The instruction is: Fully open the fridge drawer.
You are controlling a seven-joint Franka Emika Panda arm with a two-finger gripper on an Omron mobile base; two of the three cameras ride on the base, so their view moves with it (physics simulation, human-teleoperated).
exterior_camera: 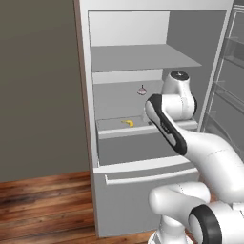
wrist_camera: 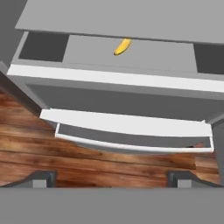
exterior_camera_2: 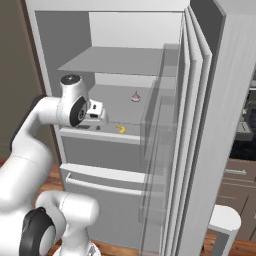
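Observation:
The fridge drawer is a wide grey bin with a pale top rim, pulled partly out under the lowest shelf. A yellow banana lies inside it. My gripper hangs out in front of the drawer, higher than its rim, about midway across the fridge, pointing down. In the hand view the fingertips stand wide apart, open with nothing between them, and the drawer front and rim lie below and ahead. My forearm hides the hand in the left base view.
Below the drawer is a larger pale panel with a long bar handle. A small pinkish item sits on the shelf above. The open fridge door with its racks stands to the right. Wooden floor lies on the left.

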